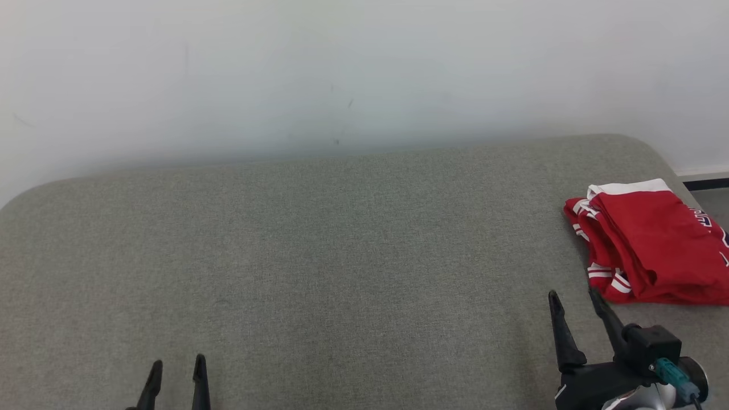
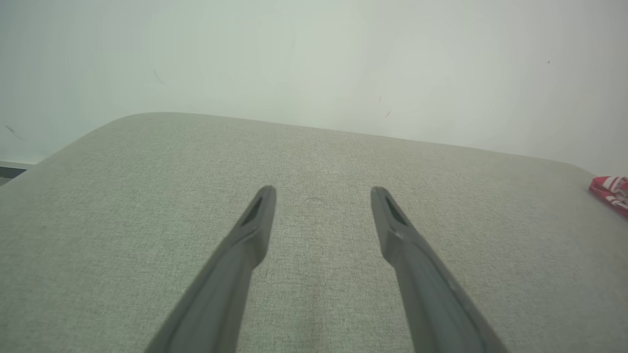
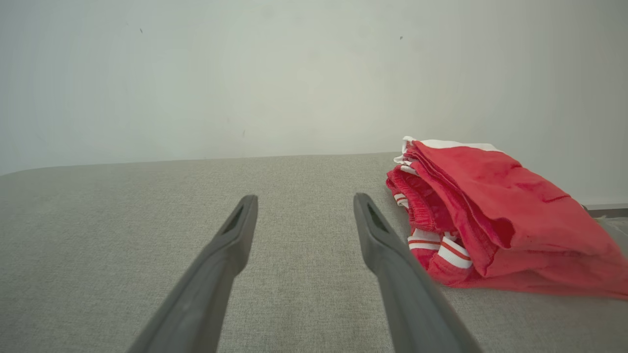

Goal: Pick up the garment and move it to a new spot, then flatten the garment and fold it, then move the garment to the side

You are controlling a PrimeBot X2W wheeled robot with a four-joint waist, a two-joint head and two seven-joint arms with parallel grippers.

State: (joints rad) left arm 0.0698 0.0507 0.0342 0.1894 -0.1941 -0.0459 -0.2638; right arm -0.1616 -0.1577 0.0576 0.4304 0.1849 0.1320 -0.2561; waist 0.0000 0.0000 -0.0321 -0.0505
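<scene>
Garment [image 1: 655, 245], head view: red with white striped trim, folded into a thick bundle, lying at the far right end of the grey-green cushion [image 1: 342, 256], close to its right edge. Pale wall [image 1: 342, 68] behind. Left gripper [image 1: 177, 362] at lower left, fingers apart, nothing between them, well apart from the garment. Right gripper [image 1: 573, 294] at lower right, fingers spread and empty, tips just beside the bundle's near left corner; touching or not, impossible to judge.

Left wrist view: left gripper [image 2: 322, 191] splayed wide over bare cushion [image 2: 147, 220], holding nothing. A sliver of garment [image 2: 611, 191] at the far right edge, well apart from the fingers.

Right wrist view: right gripper [image 3: 305, 197] released, only cushion [image 3: 98, 235] in the gap between its fingers. Garment [image 3: 490, 211] just to the right of the right-hand finger, layered folds and striped cuffs turned toward the camera, resting on the cushion with the wall [image 3: 245, 73] behind.
</scene>
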